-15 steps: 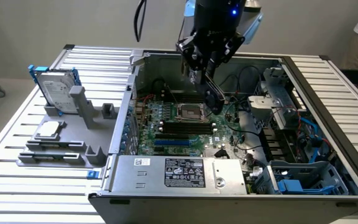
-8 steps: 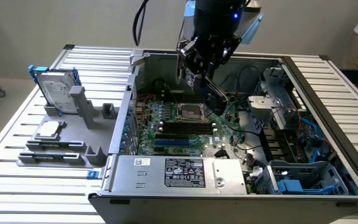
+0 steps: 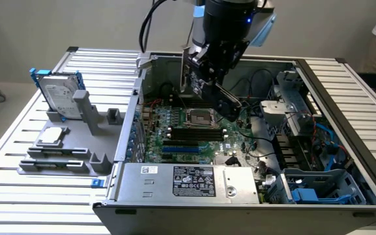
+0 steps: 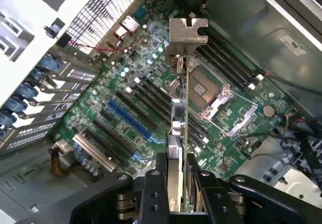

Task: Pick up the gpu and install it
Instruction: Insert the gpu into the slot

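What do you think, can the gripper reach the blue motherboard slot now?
Probably yes: the case is open, the gripper holds the gpu over the board, and nothing covers the blue slot.

No text on the power supply (image 3: 142, 188) label (image 3: 194, 181) is legible.

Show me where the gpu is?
In the exterior view's upper middle, the gripper holds the gpu upright above the motherboard, near the processor socket, inside the open case.
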`<state>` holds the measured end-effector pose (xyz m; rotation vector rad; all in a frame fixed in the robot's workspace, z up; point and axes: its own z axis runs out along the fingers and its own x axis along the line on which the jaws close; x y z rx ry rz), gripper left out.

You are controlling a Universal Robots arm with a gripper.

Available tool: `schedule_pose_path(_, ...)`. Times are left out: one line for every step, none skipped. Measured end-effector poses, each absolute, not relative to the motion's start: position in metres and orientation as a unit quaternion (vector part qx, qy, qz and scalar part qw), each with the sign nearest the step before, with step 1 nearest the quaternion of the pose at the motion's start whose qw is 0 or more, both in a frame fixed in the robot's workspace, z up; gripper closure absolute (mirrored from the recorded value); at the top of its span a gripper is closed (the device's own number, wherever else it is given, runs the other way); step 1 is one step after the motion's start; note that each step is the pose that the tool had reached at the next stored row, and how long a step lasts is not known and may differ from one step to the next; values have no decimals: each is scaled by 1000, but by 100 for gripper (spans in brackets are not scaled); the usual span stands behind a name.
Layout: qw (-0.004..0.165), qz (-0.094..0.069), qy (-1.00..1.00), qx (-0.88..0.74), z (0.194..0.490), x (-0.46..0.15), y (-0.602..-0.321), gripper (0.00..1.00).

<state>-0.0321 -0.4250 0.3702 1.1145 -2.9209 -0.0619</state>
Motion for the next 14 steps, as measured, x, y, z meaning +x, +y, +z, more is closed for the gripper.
schedule_pose_path(7,-20,-931,365,369,-32,-425,74)
schedule_pose_path(8,-20,-927,373,369,-32,-425,74)
schedule_pose_path(8,-20,-924,382,368,-32,-425,74)
schedule_pose_path(8,-20,-921,390,367,-32,-425,74)
schedule_pose_path(8,-19,-917,398,366,-32,-425,74)
schedule_pose_path(8,-19,-913,407,365,-32,-425,74)
schedule_pose_path(9,-19,-910,415,365,-32,-425,74)
schedule_pose_path(9,-19,-906,423,364,-32,-425,74)
schedule_pose_path(9,-19,-902,431,363,-32,-425,74)
schedule_pose_path(9,-19,-898,439,362,-32,-425,74)
schedule_pose_path(9,-19,-894,447,361,-32,-425,74)
schedule_pose_path(9,-19,-890,456,361,-32,-425,74)
schedule_pose_path(10,-19,-885,464,360,-32,-425,74)
schedule_pose_path(10,-19,-882,472,359,-32,-425,74)
